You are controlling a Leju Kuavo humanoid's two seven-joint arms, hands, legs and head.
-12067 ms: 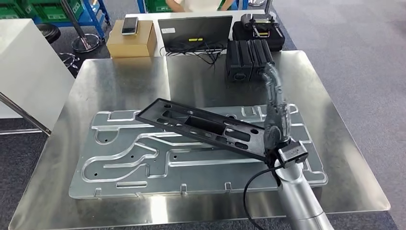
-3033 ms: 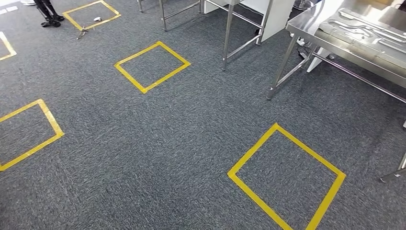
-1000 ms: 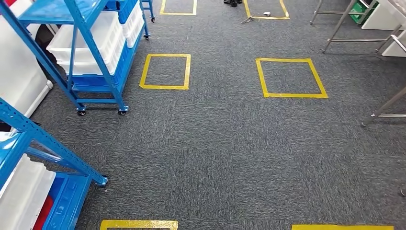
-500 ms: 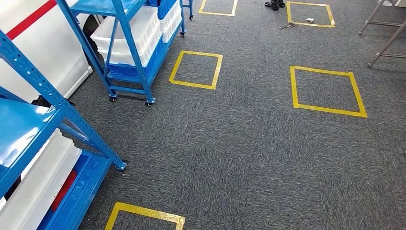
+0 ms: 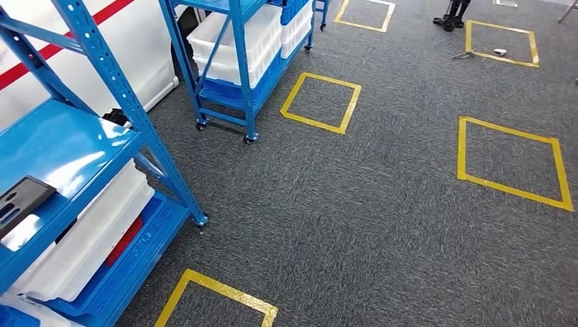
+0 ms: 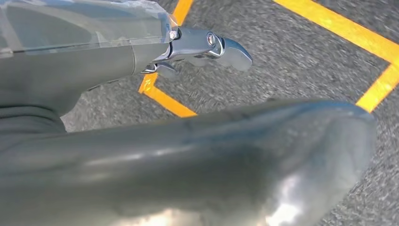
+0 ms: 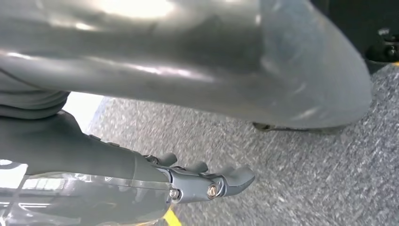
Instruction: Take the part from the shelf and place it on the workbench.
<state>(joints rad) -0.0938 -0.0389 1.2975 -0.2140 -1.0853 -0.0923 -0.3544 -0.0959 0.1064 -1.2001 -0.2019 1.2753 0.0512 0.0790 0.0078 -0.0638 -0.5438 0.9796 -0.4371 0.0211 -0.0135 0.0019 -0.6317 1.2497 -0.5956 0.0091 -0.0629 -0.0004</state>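
I am looking at a rough, fuzzy grey carpet floor [image 5: 382,225] with shiny yellow tape squares [image 5: 320,102]. The blue shelf [image 5: 61,146] is looking like smooth painted metal, glossy on top. The white bins [image 5: 235,41] are looking like smooth plastic. My left hand [image 6: 207,44] is showing shiny metal and smooth grey plastic.

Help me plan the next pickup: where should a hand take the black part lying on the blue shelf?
Probably by the end of the black part that reaches toward the blue shelf's open front edge, coming from the aisle side; it lies flat, and its far end is cut off by the picture.
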